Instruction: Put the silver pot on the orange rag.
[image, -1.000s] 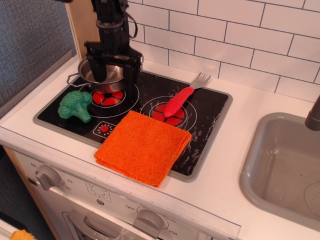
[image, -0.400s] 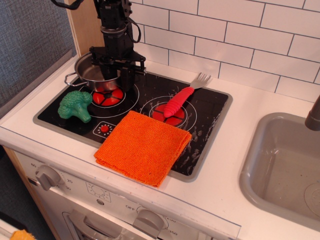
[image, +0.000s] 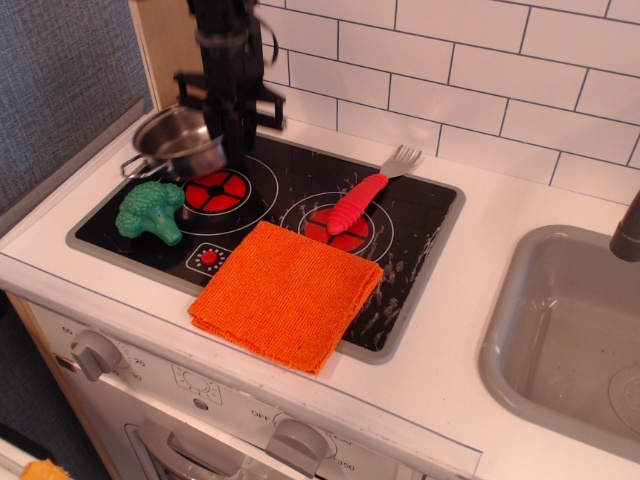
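The silver pot (image: 176, 143) hangs tilted above the back left of the black stovetop, over the left burner. My gripper (image: 228, 140) is shut on the pot's right rim and holds it up off the surface. The orange rag (image: 287, 293) lies flat at the front of the stovetop, overhanging its front edge, to the right of and nearer than the pot. The pot's left wire handle shows; the right one is hidden behind the gripper.
A green toy broccoli (image: 151, 211) lies on the stovetop's left front. A red-handled fork (image: 362, 199) lies over the right burner. A grey sink basin (image: 570, 335) is at the right. White tiled wall behind; a wooden panel at the back left.
The gripper closed on the pot's rim and lifted it. The pot rose off the left burner, tilted, and shifted slightly left.
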